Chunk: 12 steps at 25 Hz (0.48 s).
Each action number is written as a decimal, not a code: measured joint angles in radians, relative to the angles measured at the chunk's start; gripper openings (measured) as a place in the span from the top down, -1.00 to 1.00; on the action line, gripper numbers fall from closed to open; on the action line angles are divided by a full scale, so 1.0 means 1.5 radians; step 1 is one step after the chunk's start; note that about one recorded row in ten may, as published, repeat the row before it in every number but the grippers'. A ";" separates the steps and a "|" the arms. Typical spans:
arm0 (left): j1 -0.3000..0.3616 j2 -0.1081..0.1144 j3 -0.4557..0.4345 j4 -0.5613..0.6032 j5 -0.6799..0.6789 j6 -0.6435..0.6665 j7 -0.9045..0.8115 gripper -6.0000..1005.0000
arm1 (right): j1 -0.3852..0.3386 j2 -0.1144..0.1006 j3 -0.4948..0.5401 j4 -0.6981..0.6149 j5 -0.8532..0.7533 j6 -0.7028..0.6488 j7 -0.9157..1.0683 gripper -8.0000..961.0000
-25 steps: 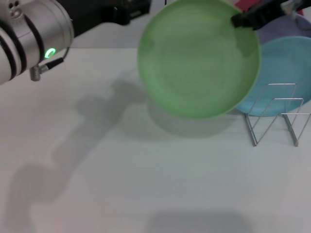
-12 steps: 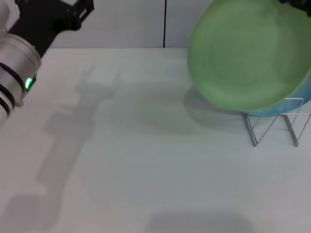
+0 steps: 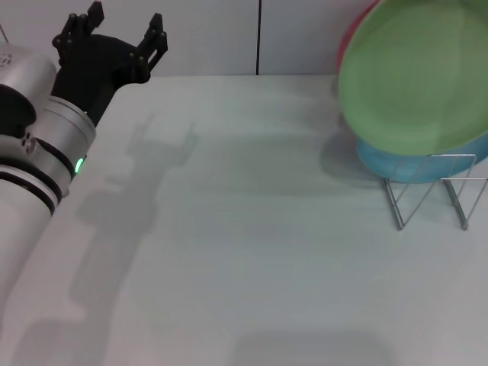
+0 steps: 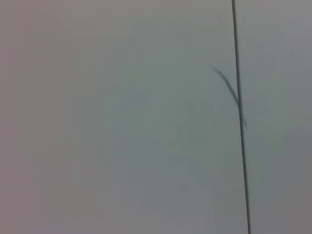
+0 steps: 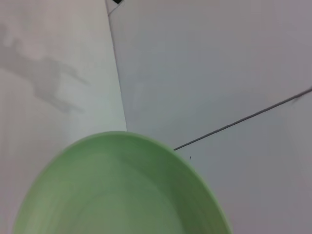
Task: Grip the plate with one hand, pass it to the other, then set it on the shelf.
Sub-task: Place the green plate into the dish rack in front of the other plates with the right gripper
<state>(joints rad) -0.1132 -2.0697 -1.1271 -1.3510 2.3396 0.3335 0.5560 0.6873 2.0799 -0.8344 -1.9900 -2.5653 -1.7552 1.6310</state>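
The light green plate (image 3: 415, 76) hangs tilted in the air at the far right, above the silver wire shelf (image 3: 431, 191) and in front of the turquoise plate (image 3: 404, 164) that stands in it. The green plate also fills the lower part of the right wrist view (image 5: 117, 195), close to the camera. My right gripper is past the head view's edge and carries the plate. My left gripper (image 3: 122, 34) is at the far left near the back wall, open and empty, far from the plate.
A pinkish rim (image 3: 349, 42) shows behind the green plate. The shelf's front wire loops (image 3: 450, 171) hold nothing. The white table (image 3: 244, 252) spreads between both arms. The left wrist view shows only wall with a dark seam (image 4: 240, 122).
The green plate has moved right and up, from the table's middle to above the shelf. My left arm has drawn back to the left, away from the plate, with its claws open.
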 joint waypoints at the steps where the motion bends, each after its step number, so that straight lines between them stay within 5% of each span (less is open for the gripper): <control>1: -0.002 0.000 0.003 0.007 0.000 0.006 -0.003 -0.58 | -0.006 0.001 0.000 -0.005 0.005 0.000 -0.010 0.91; 12: -0.017 -0.001 0.007 0.027 0.000 0.014 -0.018 -0.58 | -0.043 0.005 -0.006 -0.031 0.018 -0.006 -0.041 0.91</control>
<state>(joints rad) -0.1392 -2.0709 -1.1172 -1.3099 2.3400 0.3552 0.5295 0.6222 2.0877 -0.8439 -2.0370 -2.5387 -1.7639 1.5697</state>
